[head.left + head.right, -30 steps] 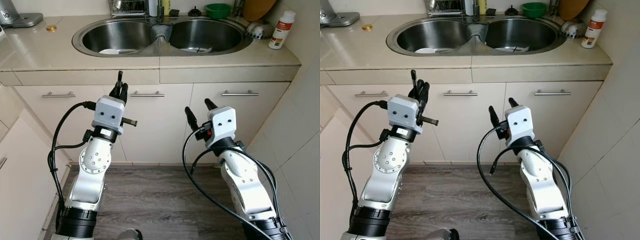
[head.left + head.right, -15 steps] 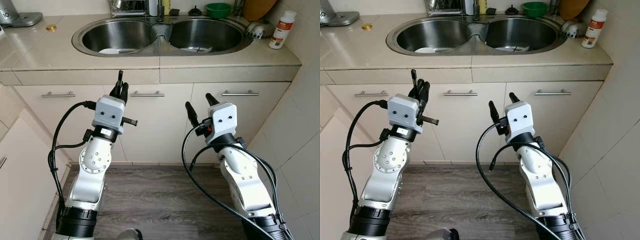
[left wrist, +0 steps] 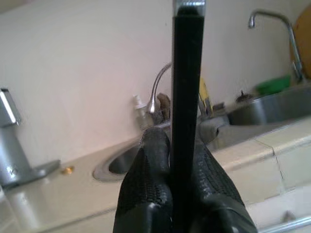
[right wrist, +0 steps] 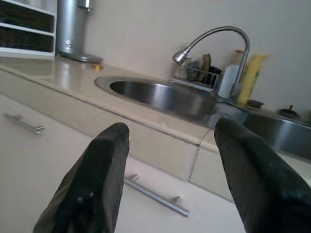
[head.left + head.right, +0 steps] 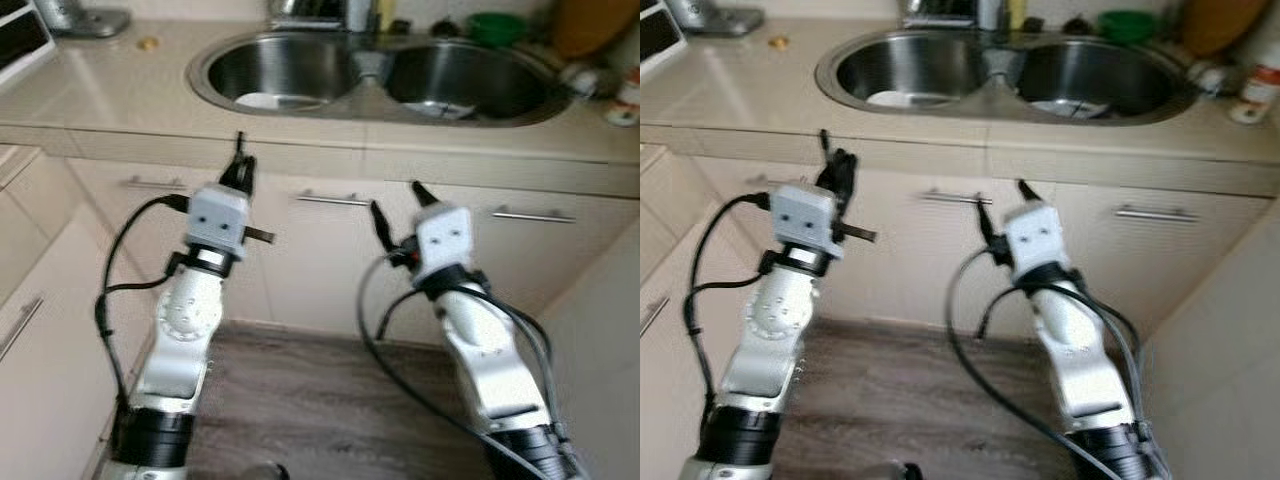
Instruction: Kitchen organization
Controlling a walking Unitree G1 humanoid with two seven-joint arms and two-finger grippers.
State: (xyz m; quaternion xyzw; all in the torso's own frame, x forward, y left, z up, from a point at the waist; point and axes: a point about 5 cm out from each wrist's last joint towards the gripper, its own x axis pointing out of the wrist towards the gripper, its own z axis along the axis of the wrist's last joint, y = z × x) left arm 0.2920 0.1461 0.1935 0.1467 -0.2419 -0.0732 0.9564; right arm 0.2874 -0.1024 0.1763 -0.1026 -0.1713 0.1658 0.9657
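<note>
The beige desk runs across the top of the head views, with cabinet doors and bar handles below it and a grey wood floor at the bottom. A double steel sink is set into the desk. A white plate lies in the sink's left basin, and something white, perhaps another plate, lies in the right basin; the picture is blurred there. A curved tap stands behind the sink, beside a yellow bottle. A green bowl sits behind the right basin.

Both silver arms are raised in front of the cabinet doors, below the desk edge. The left pincer is closed, its two black fingers pressed on a thin black stick that points up between them. The right pincer is wide open and holds nothing; its fingers stand well apart, pointing toward the sink.
</note>
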